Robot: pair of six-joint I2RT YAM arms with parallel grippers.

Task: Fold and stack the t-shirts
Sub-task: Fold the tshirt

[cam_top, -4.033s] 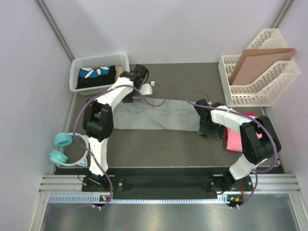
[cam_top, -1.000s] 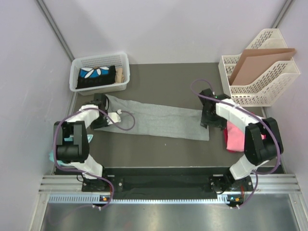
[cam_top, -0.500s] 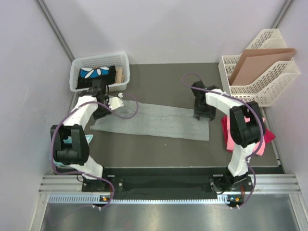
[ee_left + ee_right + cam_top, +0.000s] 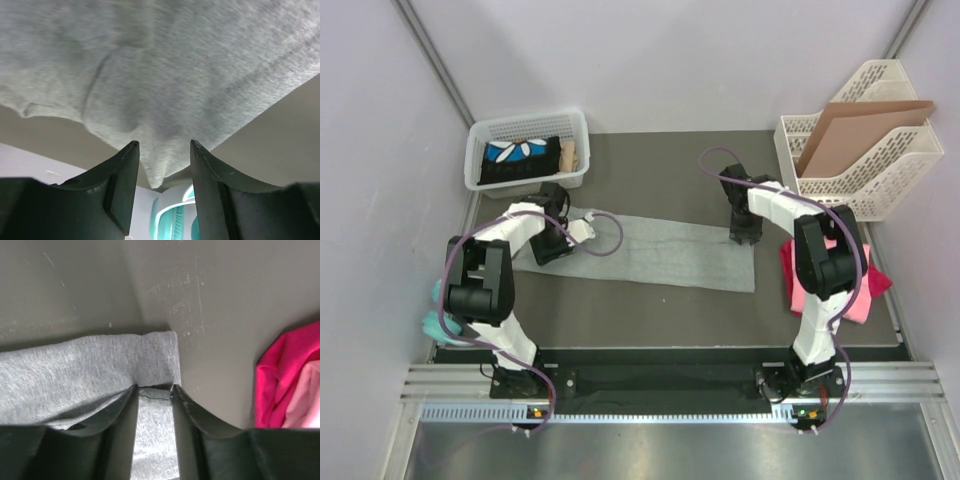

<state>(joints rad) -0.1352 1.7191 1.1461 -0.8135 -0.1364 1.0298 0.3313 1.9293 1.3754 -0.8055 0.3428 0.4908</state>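
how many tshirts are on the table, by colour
grey t-shirt: 1
pink t-shirt: 1
magenta t-shirt: 1
total: 3, going by the colours that show; the pink and magenta ones lie bunched together, so another could be hidden in that pile

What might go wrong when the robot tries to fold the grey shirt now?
The left gripper is open around just the tip of the grey shirt; it may pinch too little and the corner could slip out. The right gripper sits at the very edge too. The left arm's cable loops over the shirt and might drag it crooked.
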